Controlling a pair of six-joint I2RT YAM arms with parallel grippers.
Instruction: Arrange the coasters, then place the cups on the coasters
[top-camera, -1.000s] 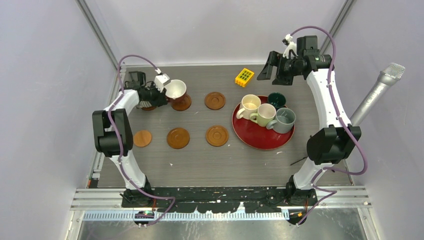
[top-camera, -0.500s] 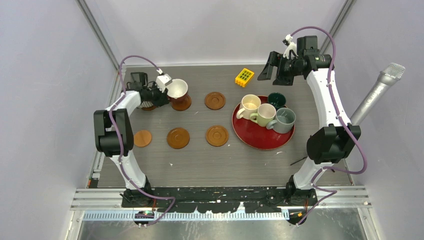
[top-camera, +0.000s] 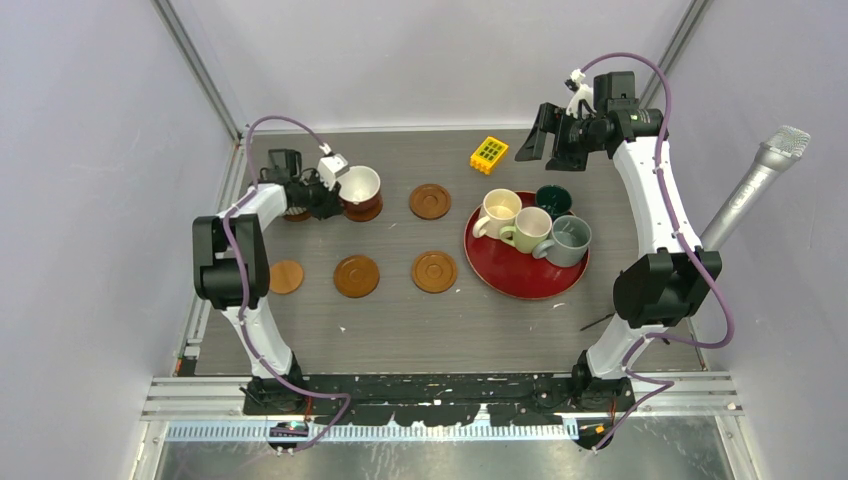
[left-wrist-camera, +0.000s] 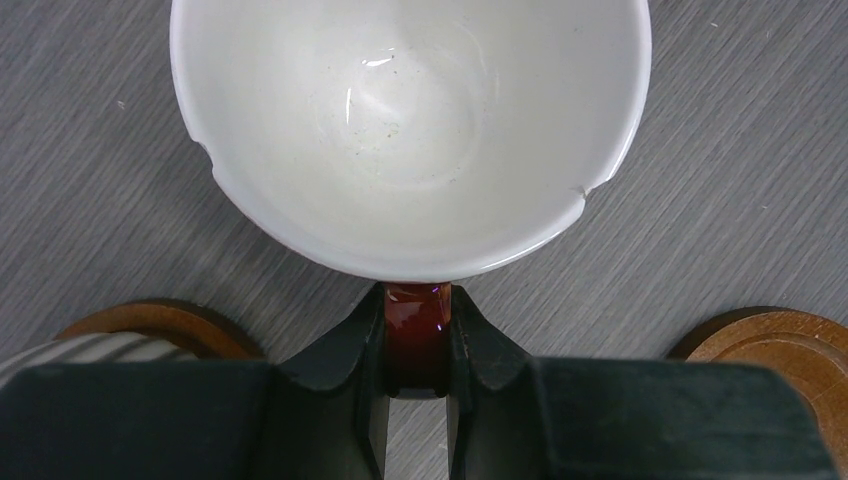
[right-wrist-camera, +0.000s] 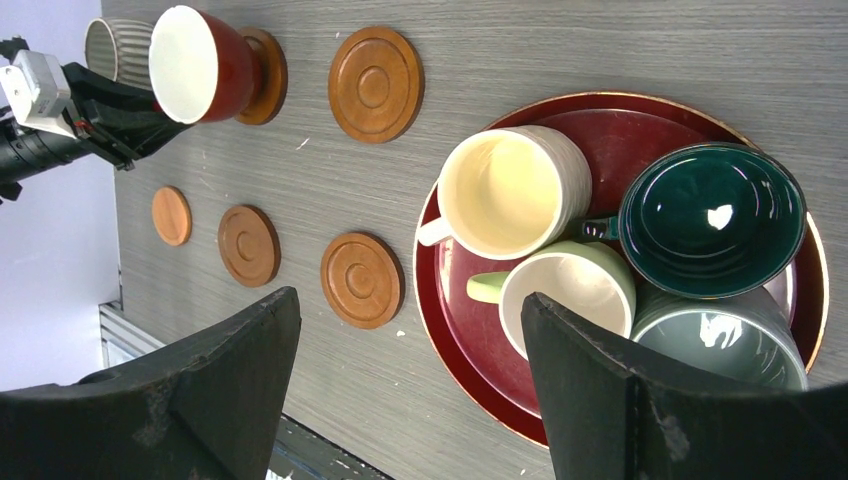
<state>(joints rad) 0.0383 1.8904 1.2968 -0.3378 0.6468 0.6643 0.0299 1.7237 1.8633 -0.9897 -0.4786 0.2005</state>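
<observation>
The left gripper is clamped narrow on the handle of the brown cup, the white inside facing its wrist camera. A second ago the cup was tipped further over, its mouth turned towards the far left corner. Now it sits more level and has slid a touch to the right. It covers most of the far-row coaster that showed more plainly before. From above I cannot tell whether its base is touching that coaster.

Just behind the left gripper, the grey-white ribbed cup stands on its own coaster, same as before. The third far-row coaster and the three in the near row are bare and have not moved.

The right gripper hangs high at the far right with its jaws spread wide and nothing between them, unchanged over the second. Below it the red tray holds the cream cup, the pale green cup, the grey cup and the dark teal cup, packed close together. None of them has shifted. A yellow block lies on the surface beyond the tray.
</observation>
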